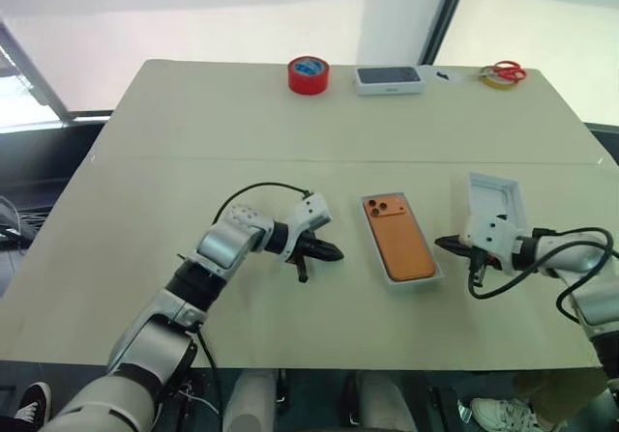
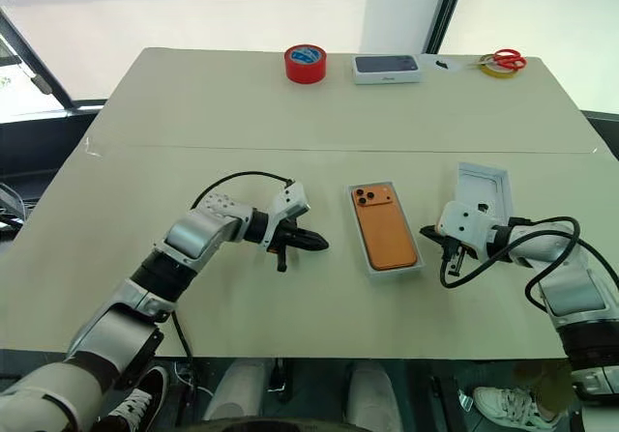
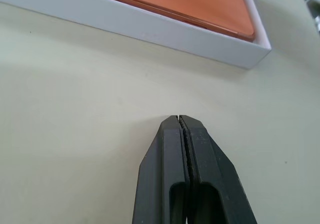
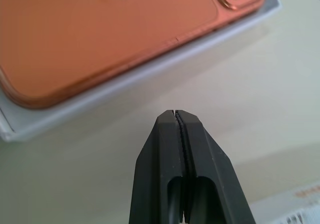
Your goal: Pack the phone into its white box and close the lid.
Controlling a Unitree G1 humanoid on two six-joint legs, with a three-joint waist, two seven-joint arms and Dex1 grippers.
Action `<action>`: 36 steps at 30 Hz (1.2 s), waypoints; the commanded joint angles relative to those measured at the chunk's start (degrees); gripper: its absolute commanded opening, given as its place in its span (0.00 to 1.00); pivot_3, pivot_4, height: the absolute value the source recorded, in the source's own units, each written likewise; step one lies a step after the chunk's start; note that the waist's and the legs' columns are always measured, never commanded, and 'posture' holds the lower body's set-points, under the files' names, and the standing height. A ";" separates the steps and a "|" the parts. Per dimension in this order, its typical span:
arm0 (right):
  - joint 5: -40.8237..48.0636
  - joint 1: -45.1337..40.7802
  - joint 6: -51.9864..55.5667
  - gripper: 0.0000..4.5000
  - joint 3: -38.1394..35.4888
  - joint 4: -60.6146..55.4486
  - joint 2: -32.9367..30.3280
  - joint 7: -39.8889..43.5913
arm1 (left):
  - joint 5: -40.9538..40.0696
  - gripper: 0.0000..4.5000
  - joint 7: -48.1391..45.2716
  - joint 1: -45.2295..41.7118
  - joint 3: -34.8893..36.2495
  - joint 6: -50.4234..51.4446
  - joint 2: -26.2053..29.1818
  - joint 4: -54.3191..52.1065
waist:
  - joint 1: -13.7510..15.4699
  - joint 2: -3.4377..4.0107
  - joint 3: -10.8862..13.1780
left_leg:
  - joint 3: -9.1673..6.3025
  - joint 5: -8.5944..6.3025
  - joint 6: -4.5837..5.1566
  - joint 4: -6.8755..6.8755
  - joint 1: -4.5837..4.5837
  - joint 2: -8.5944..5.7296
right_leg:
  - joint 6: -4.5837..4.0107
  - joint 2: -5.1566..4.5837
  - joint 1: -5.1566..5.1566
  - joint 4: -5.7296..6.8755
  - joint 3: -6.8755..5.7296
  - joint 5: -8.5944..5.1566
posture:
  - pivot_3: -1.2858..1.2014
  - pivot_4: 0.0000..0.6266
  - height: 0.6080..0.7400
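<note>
The orange phone (image 1: 398,239) lies back up inside the white box (image 1: 416,281) at the middle of the table, its camera block at the far left corner. To the box's left my left gripper (image 1: 338,253) is shut and empty, pointing at the box wall (image 3: 150,28) with a gap between. On the other side my right gripper (image 1: 440,244) is also shut and empty, its tip a little short of the box. The lid (image 1: 496,200) lies with its white inside facing up, just behind the right gripper. The right wrist view shows the phone (image 4: 100,33) close ahead.
Along the table's far edge stand a red tape roll (image 1: 308,74), a small white box with a dark top (image 1: 388,79), and red scissors on a yellow tape ring (image 1: 503,72). A black cable (image 1: 261,188) loops over my left wrist.
</note>
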 commanded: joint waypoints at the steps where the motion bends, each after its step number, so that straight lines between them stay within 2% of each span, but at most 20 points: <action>1: 1.05 0.40 0.09 0.00 0.12 -1.67 -0.60 1.99 | 1.34 0.01 5.83 -2.16 0.77 -3.36 -6.56 5.91 | 0.05 0.00 0.00 | 0.00 -0.04 0.06 0.12 -0.02 -0.02 | -0.01 -0.03 0.02 -0.01 0.00 0.00 | 0.52 0.24 1.00; 6: 1.38 1.37 0.76 0.00 -0.51 -3.10 -0.81 2.51 | 2.99 0.01 7.80 -4.92 0.23 -5.97 -12.37 10.52 | -0.19 0.00 0.00 | 0.05 -0.21 0.34 0.39 -0.05 -0.09 | 0.02 -0.11 0.14 -0.02 0.05 0.02 | 0.52 0.24 1.00; 10: 0.62 2.18 0.59 0.00 -1.25 -3.52 -1.56 1.65 | 3.27 0.01 7.76 -6.01 0.89 -7.15 -14.11 12.69 | -0.05 0.01 0.00 | 0.03 -0.19 0.30 0.35 -0.04 -0.04 | 0.04 -0.06 0.13 0.01 0.00 0.03 | 0.52 0.24 1.00; 18: 2.52 4.27 4.37 0.00 -2.27 -6.32 -1.28 1.70 | 4.05 0.01 7.76 -7.13 2.60 -9.27 -13.43 15.68 | -0.19 0.01 0.00 | 0.05 -0.20 0.31 0.39 -0.04 -0.05 | 0.04 -0.07 0.14 0.01 0.01 0.02 | 0.52 0.24 1.00; 27: 0.56 0.67 0.25 0.00 -2.90 -2.58 -2.16 -0.63 | 3.31 0.01 6.97 -6.38 5.09 -9.66 -10.52 13.22 | -0.25 0.05 0.02 | 0.07 -0.19 0.30 0.36 -0.04 -0.02 | 0.06 -0.04 0.12 0.01 0.01 0.03 | 0.52 0.24 1.00; 29: 3.82 -2.10 3.66 0.00 -5.13 -2.85 -1.52 -1.03 | 0.69 0.01 6.85 -6.53 8.11 -8.27 -9.96 11.92 | -0.29 0.12 0.06 | 0.08 -0.19 0.30 0.36 -0.05 -0.02 | 0.06 -0.04 0.11 0.02 0.01 0.03 | 0.52 0.24 1.00; 30: 10.87 -3.97 12.87 0.06 -7.65 -4.35 -1.25 0.64 | -1.33 0.06 6.43 -6.67 10.38 -7.08 -9.61 10.88 | -0.33 0.14 0.08 | 0.10 -0.19 0.30 0.36 -0.06 -0.02 | 0.06 -0.04 0.06 0.03 0.01 0.04 | 0.52 0.24 1.00; 32: 14.11 -5.58 17.43 0.20 -9.33 -6.20 -2.11 1.58 | -3.17 0.21 4.78 -6.12 12.38 -7.78 -7.83 7.38 | -0.30 0.18 0.11 | 0.11 -0.18 0.31 0.37 -0.15 -0.01 | 0.19 -0.04 0.18 0.07 0.01 0.11 | 0.52 0.24 1.00; 36: 10.59 -9.95 22.32 0.68 -10.74 -4.60 -1.10 -6.98 | -6.63 0.67 -0.07 -3.79 16.02 -11.93 -2.84 1.11 | -0.33 0.20 0.10 | 0.09 -0.11 0.35 0.25 -0.12 0.03 | 0.23 -0.02 0.18 0.06 0.00 0.13 | 0.52 0.24 1.00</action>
